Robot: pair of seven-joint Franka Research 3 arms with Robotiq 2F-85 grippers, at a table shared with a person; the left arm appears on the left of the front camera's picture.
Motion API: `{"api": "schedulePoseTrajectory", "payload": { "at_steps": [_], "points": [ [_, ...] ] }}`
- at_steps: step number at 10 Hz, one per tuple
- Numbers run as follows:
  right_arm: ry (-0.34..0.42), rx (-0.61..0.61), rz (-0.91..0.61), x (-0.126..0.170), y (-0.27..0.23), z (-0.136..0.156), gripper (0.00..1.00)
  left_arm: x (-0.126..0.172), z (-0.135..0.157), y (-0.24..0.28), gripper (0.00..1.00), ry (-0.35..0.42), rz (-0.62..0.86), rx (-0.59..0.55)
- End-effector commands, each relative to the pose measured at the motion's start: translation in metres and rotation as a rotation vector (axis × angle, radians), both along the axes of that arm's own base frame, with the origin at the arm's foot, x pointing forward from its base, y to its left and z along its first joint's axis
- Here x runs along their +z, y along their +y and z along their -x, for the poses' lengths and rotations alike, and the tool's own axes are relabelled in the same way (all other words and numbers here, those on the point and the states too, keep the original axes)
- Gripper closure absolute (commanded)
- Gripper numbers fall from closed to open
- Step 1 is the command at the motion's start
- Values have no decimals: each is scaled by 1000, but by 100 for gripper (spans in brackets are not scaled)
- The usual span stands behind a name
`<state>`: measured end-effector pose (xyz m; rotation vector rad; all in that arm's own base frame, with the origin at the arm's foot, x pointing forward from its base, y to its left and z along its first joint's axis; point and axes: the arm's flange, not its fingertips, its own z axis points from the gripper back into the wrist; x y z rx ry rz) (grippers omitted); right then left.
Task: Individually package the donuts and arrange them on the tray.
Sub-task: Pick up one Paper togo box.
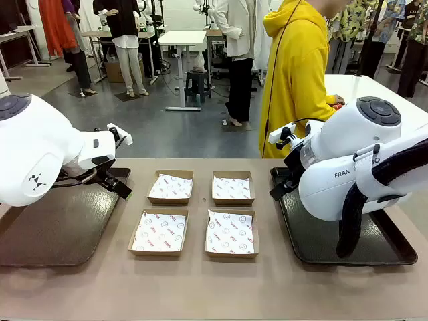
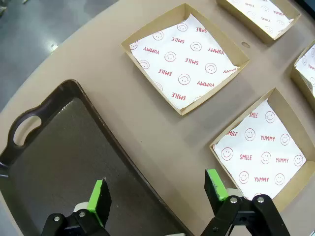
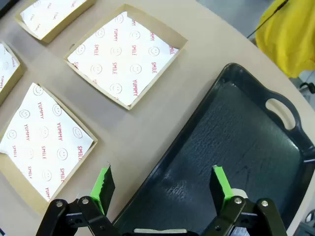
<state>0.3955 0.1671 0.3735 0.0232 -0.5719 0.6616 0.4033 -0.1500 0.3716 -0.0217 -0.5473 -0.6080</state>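
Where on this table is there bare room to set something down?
The left tray and right tray are bare, the open left gripper and right gripper over their inner edges. A bare strip of table runs between the boxes and the near edge. The middle is crowded: four boxes, narrow gaps.

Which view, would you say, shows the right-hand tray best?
The right wrist view: the tray lies close below, handle cut-out and floor plain. The front view hides much of it behind the right arm.

Between the left gripper's (image 2: 157, 189) green-padded fingers (image 2: 101, 201), the dark brown plastic tray (image 2: 64, 162) runs off the bottom edge. Far beyond the fingertips, the farthest paper-lined cardboard box (image 2: 258, 14) is cropped at the top.
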Motion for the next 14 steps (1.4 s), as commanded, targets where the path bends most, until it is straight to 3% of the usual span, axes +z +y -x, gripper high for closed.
{"api": "schedulePoseTrajectory", "payload": {
  "at_steps": [1,14],
  "points": [
    [0,0,0,0,0,0,0,0,0,0,0,0,0,0],
    [0,0,0,0,0,0,0,0,0,0,0,0,0,0]
  ]
}}
